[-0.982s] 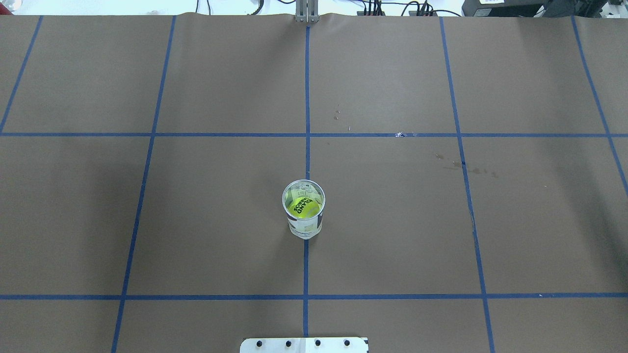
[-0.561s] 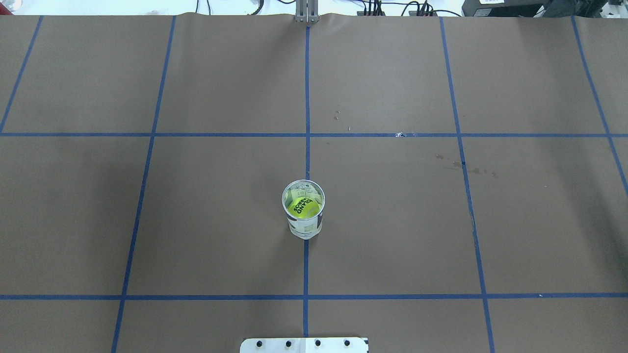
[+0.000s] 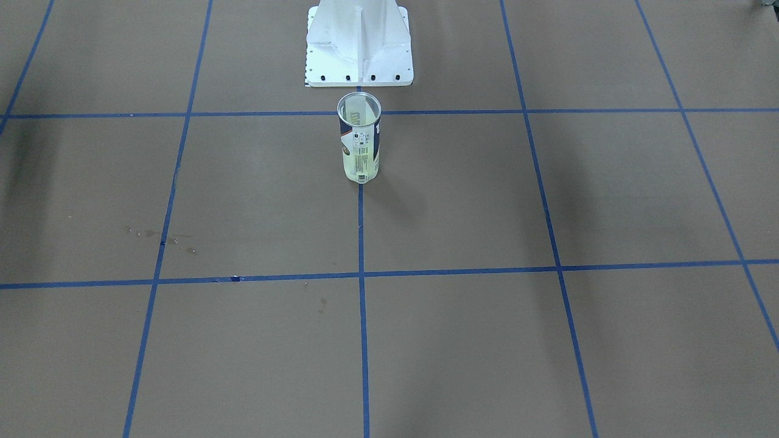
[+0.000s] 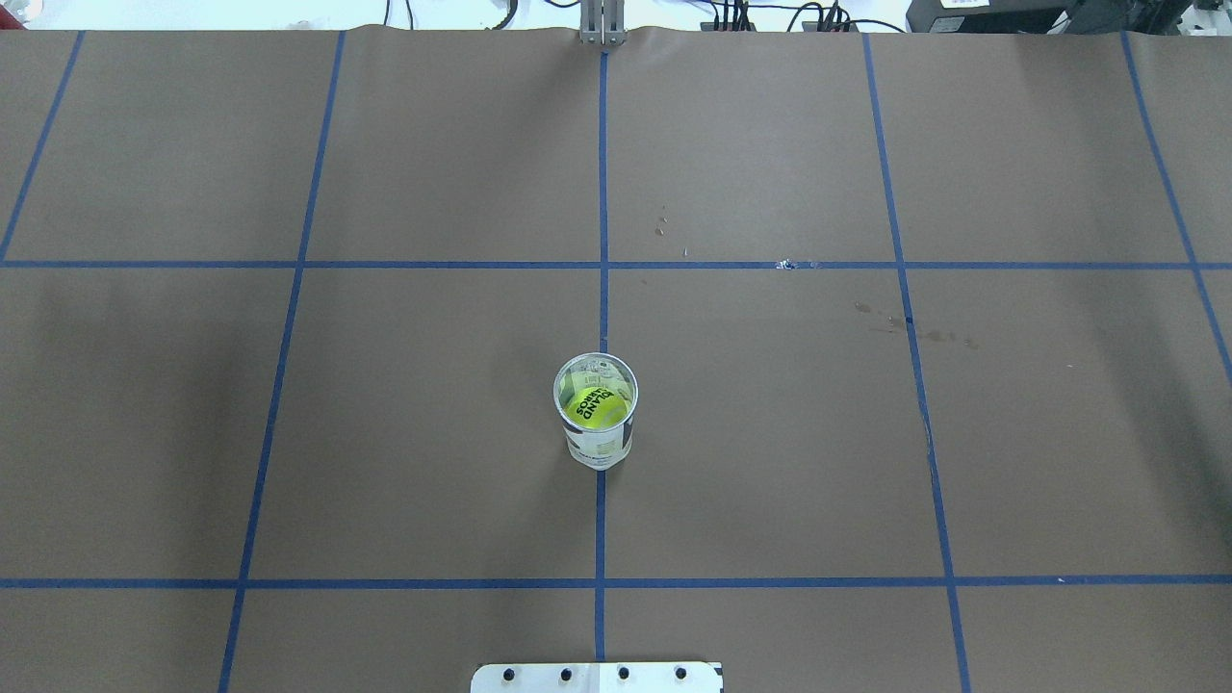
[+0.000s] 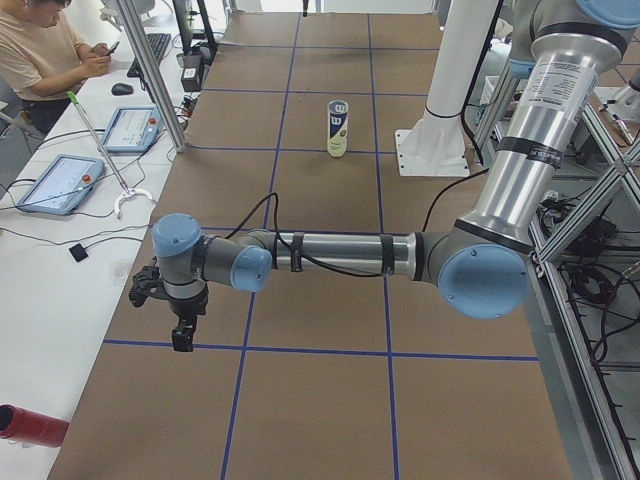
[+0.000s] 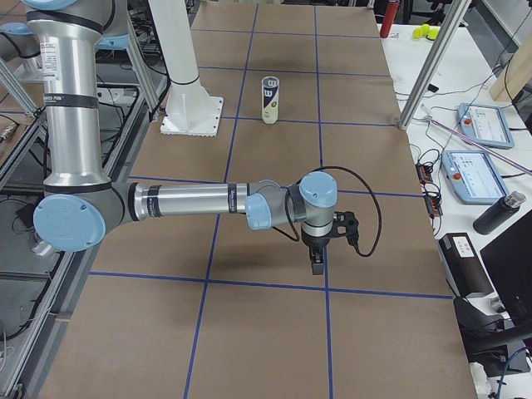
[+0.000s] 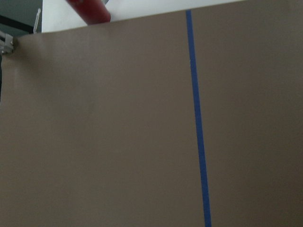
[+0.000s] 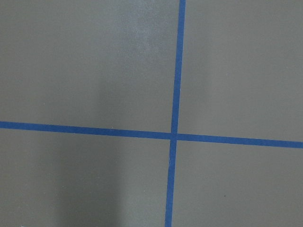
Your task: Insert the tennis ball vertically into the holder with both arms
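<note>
The holder, a clear tube with a white and navy label, stands upright on the table's centre line. A yellow-green tennis ball sits inside it. The holder also shows in the front view and both side views. The left arm reaches far out to the table's left end, its gripper pointing down. The right arm reaches to the right end, its gripper pointing down. I cannot tell whether either gripper is open or shut. Both are far from the holder.
The white pedestal base stands just behind the holder. A red cylinder lies off the table's left end. An operator and tablets are at a side bench. Blue tape lines grid the brown table.
</note>
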